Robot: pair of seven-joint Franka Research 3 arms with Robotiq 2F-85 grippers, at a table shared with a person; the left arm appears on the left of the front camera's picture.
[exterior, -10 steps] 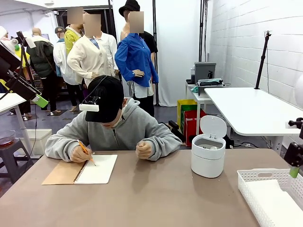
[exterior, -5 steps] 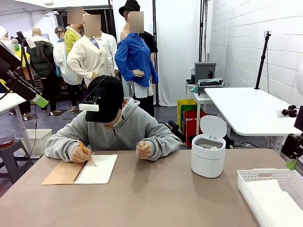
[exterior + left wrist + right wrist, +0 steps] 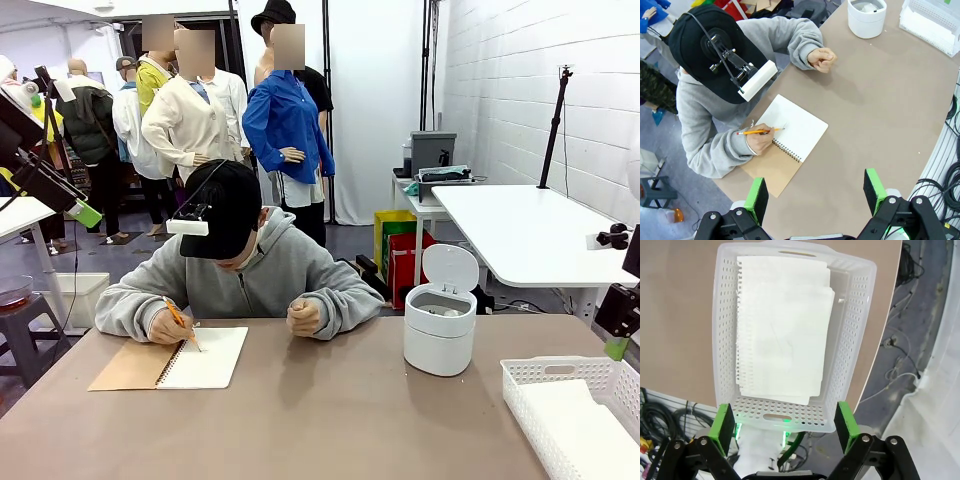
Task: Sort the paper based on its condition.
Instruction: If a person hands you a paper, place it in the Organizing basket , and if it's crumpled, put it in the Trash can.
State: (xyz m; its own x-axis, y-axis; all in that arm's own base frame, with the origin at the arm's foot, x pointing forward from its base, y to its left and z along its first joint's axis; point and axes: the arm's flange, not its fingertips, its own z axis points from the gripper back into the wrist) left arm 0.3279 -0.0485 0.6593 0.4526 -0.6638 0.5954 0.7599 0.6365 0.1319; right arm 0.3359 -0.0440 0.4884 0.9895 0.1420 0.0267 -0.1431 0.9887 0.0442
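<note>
Several white paper sheets with torn spiral edges lie flat in the white lattice basket. My right gripper hangs open above the basket's near end, holding nothing. In the front view the paper fills the basket at the table's right front corner, with the right gripper above it at the picture's edge. My left gripper is open and empty, high above the table's left side, and its green-tipped end pokes in at upper left.
The person across the table writes with a pencil on an open spiral notebook with a brown cover; the other hand is a fist on the table. A small white bin stands with its lid up, left of the basket.
My right gripper has risen slightly above the basket. The person keeps writing, and the left gripper has not moved.
</note>
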